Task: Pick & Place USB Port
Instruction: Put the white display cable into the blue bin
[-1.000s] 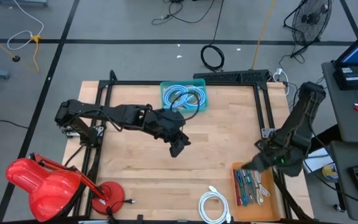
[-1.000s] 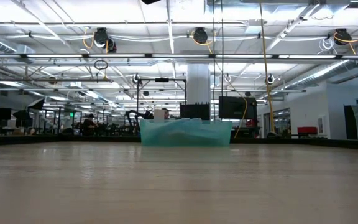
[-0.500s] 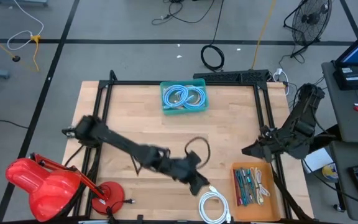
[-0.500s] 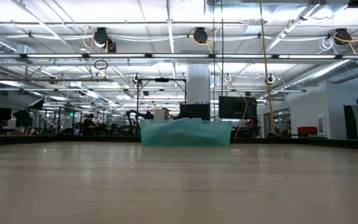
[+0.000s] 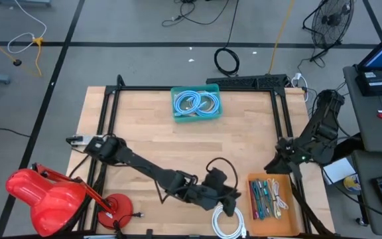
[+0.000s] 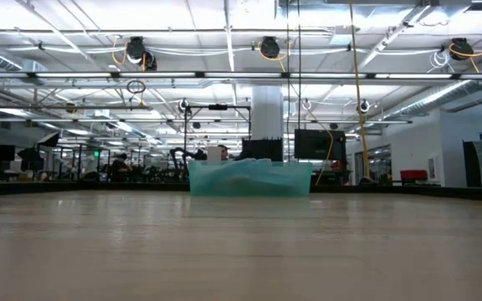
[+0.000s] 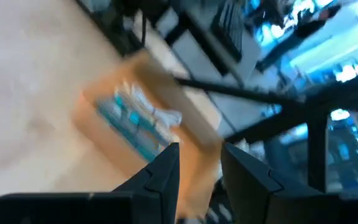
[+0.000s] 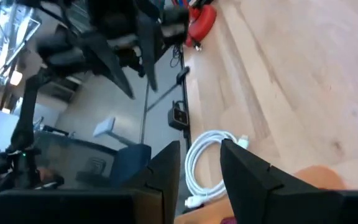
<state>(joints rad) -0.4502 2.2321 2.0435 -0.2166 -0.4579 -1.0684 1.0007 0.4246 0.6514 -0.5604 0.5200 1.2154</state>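
High view, left gripper (image 5: 229, 207): over the white USB cable (image 5: 228, 220) coiled at the counter's (image 5: 144, 146) near edge, fingers slightly parted, empty.
Right gripper (image 5: 270, 163): waiting beside orange tray (image 5: 285, 207), fingers slightly parted.
Advice: descend squarely, pinch one coil strand.

I am working in a large open industrial robotics lab: a wooden table (image 5: 178, 146) in a black metal frame (image 5: 108, 106) stands on taped concrete floor (image 5: 111, 26), with exposed ceiling pipes (image 6: 224, 75), a floor fan (image 5: 330, 20) and further workstations (image 6: 99, 163) behind.
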